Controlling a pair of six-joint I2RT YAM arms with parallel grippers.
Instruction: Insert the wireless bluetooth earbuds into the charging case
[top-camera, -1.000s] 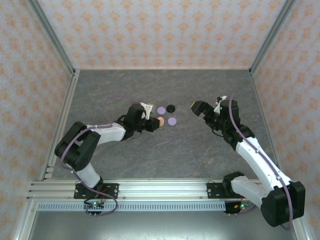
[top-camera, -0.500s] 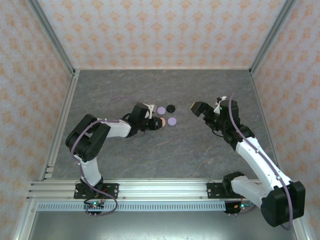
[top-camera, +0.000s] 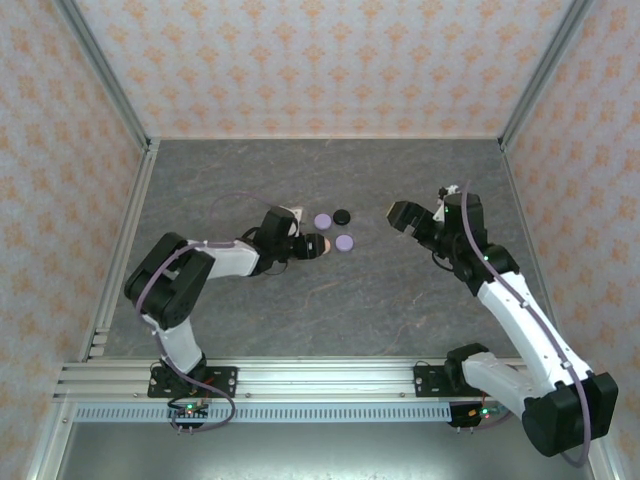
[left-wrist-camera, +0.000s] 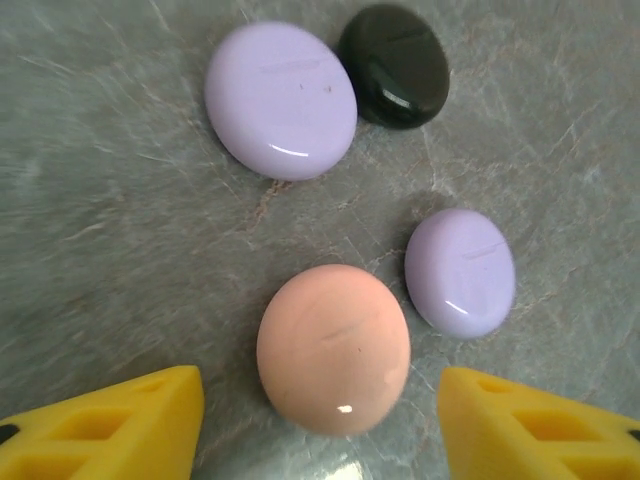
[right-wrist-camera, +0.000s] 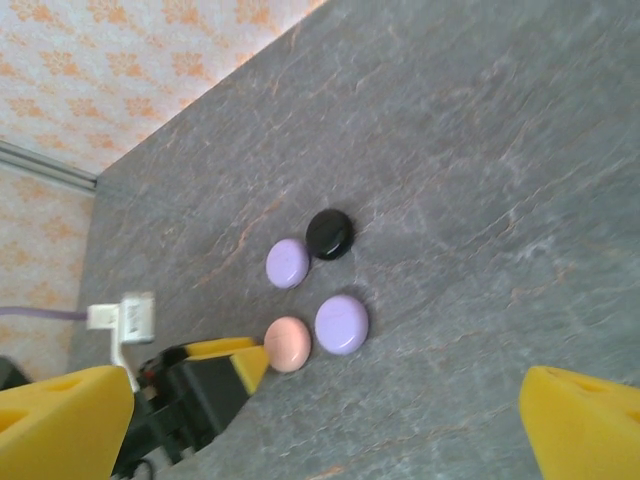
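Note:
Four round glossy discs that look like closed charging cases lie mid-table: a pink one (top-camera: 322, 244) (left-wrist-camera: 333, 347) (right-wrist-camera: 288, 344), two lilac ones (left-wrist-camera: 281, 100) (left-wrist-camera: 460, 271) and a black one (left-wrist-camera: 394, 65). The earbuds are out of view. My left gripper (top-camera: 306, 246) (left-wrist-camera: 320, 405) is open low over the table. Its yellow fingers (left-wrist-camera: 110, 425) stand on either side of the pink disc with gaps to it. My right gripper (top-camera: 397, 215) (right-wrist-camera: 327, 400) hangs open well to the right of the discs, holding nothing.
Grey stone-patterned tabletop (top-camera: 330, 300) ringed by patterned walls with metal corner posts (top-camera: 105, 75). The four discs sit close together, the small lilac one (top-camera: 345, 242) right beside the pink one. Open floor lies between the discs and the right gripper.
My left gripper's jaws have opened off the pink disc, which stays in place on the table. The left elbow has swung slightly. The right gripper drifted a little to the right.

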